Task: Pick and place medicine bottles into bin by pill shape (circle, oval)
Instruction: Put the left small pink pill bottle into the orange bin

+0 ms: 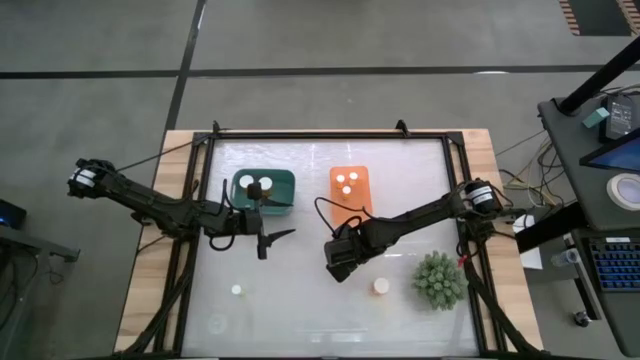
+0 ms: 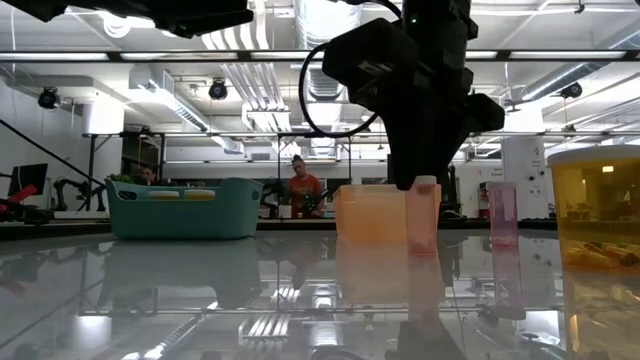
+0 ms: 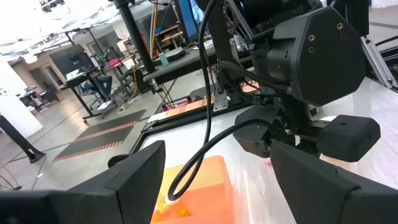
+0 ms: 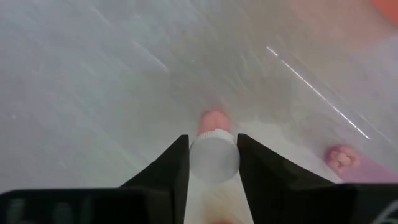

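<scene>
Standing upright under the right gripper [image 4: 213,163], a white-capped medicine bottle [image 4: 214,155] sits clamped between its fingers near the table's middle, cap up, as the low and right wrist views show. Three bottles [image 1: 381,286] stand loose on the table; the orange bin [image 1: 351,189] holds three, the teal bin [image 1: 264,190] two. The left gripper [image 1: 268,240], fingers apart, hovers beside the teal bin.

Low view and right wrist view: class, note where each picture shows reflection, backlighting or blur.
Low view: the glossy table mirrors the ceiling lights and the teal bin; the right arm hangs as a backlit silhouette. Right wrist view: the white-capped bottle between the right gripper fingers is fairly sharp, while the table behind is streaked, and a bright glare line crosses it.
</scene>
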Available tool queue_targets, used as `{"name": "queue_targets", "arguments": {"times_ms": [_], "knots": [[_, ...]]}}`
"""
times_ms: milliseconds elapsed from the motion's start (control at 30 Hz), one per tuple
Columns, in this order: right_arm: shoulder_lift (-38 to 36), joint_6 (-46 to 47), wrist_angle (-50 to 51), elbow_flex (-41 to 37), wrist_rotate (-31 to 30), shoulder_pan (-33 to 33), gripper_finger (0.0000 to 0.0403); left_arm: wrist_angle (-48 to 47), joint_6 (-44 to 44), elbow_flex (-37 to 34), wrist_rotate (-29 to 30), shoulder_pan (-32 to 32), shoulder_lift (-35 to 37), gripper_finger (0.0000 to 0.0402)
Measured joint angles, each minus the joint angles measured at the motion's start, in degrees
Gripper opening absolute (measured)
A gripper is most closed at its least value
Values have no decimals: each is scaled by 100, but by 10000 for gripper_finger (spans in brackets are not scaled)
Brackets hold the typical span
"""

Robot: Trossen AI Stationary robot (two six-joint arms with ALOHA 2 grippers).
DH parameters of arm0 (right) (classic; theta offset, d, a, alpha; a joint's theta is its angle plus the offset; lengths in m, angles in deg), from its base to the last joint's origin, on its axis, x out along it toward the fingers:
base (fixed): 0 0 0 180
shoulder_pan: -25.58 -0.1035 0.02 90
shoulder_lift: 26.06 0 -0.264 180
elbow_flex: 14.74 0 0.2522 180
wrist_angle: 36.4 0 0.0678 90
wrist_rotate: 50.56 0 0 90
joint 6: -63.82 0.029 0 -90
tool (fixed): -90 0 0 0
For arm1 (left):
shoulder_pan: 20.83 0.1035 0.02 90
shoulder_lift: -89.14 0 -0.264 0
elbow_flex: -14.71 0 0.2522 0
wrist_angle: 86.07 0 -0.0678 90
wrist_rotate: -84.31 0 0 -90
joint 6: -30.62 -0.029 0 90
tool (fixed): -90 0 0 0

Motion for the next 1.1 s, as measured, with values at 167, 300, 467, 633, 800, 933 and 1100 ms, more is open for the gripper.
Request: {"name": "queue_targets", "arguments": {"times_ms": [167,300,467,633,800,933,1100], "knots": [[0,9,0,0,4,0,109,0,0,0,0,0,0,274],[-25,-116,233,146,51,68,109,0,2,0,0,0,0,274],[-109,-636,962,805,111,349,109,2,2,0,0,0,0,274],[-125,-1497,1585,1484,108,792,109,2,2,0,0,0,0,274],[-150,-2588,1748,1798,110,1287,109,2,2,0,0,-2,0,274],[-201,-3424,1847,1772,116,1658,109,2,2,0,0,0,0,274],[-216,-4208,1978,1640,116,2086,109,2,2,0,0,0,0,274]]}}
